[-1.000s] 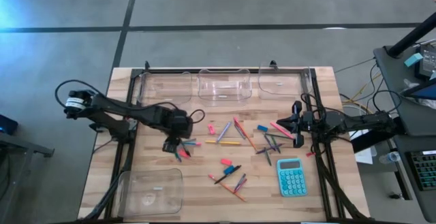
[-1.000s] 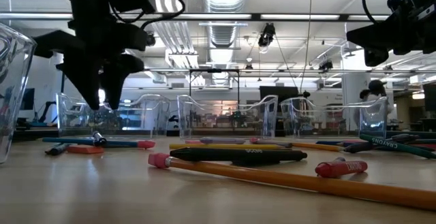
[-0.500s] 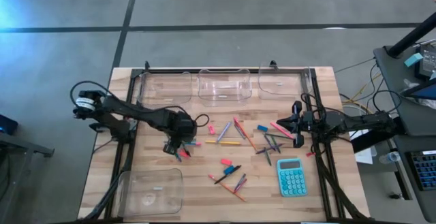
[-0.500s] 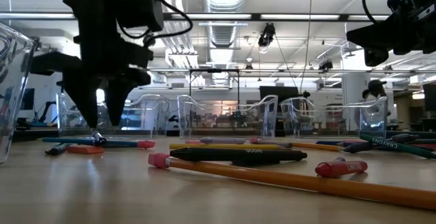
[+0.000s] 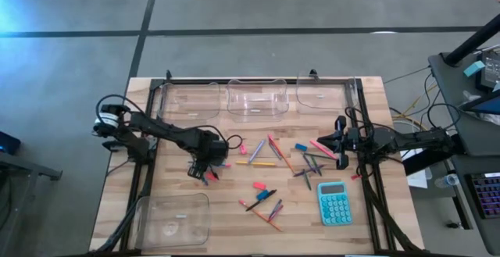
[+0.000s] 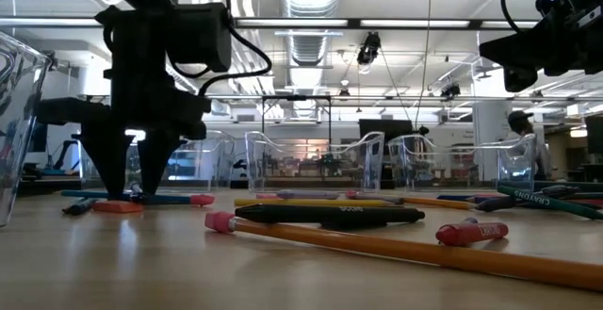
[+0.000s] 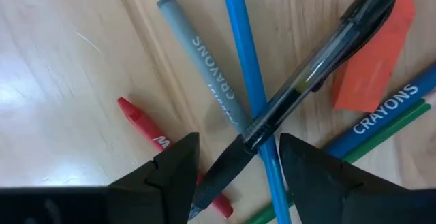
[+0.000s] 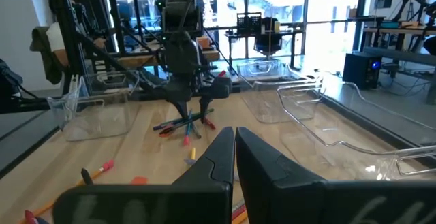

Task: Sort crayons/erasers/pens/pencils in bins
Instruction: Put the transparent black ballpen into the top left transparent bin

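Observation:
My left gripper (image 7: 238, 142) points straight down, open, low over a small pile of sticks at the table's left middle (image 5: 205, 165). Its fingers stand on either side of a black pen's (image 7: 306, 74) tip end without visibly touching it. The pen lies across a blue pencil (image 7: 248, 81) and a grey crayon (image 7: 204, 67). A red crayon (image 7: 143, 129), an orange-red eraser (image 7: 375, 60) and a blue crayon (image 7: 392, 112) lie beside them. In the low view the left gripper's (image 6: 135, 189) fingertips hang just above the tabletop. My right gripper (image 5: 337, 141) waits shut and level at the right edge.
Three clear bins (image 5: 190, 101) (image 5: 254, 101) (image 5: 322, 93) line the far edge, and another bin (image 5: 173, 218) sits at the near left. More pens, pencils, crayons and erasers (image 5: 269, 159) lie scattered mid-table. A teal calculator (image 5: 333, 203) lies near the right.
My left gripper has sunk toward the pile of sticks, from well above it to just over the tabletop, and has stayed open. The sticks have not moved.

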Robot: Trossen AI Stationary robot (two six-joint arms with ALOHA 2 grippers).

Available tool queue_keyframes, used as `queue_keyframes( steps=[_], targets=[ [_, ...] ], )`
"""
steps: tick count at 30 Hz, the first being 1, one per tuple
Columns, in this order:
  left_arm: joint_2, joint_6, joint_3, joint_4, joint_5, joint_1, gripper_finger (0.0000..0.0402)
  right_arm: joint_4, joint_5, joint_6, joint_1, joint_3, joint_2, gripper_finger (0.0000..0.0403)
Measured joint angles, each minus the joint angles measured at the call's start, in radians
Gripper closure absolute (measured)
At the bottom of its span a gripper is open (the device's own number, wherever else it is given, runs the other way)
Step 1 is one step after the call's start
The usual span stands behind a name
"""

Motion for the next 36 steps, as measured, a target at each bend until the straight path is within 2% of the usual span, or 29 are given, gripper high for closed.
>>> queue_keyframes(
  steps=[19,29,36],
  targets=[
    [-0.026,0.000,0.001,0.002,0.002,0.000,0.0217,-0.003,0.000,-0.001,0.000,0.000,0.000,0.0394],
    [-0.026,-0.001,0.000,0.003,0.025,0.000,0.0298,-0.003,0.000,-0.001,0.000,0.000,0.000,0.0394],
    [-0.026,-0.002,0.000,0.008,0.028,0.000,0.0327,-0.003,0.000,-0.001,0.000,0.000,0.000,0.0394]
  ],
)
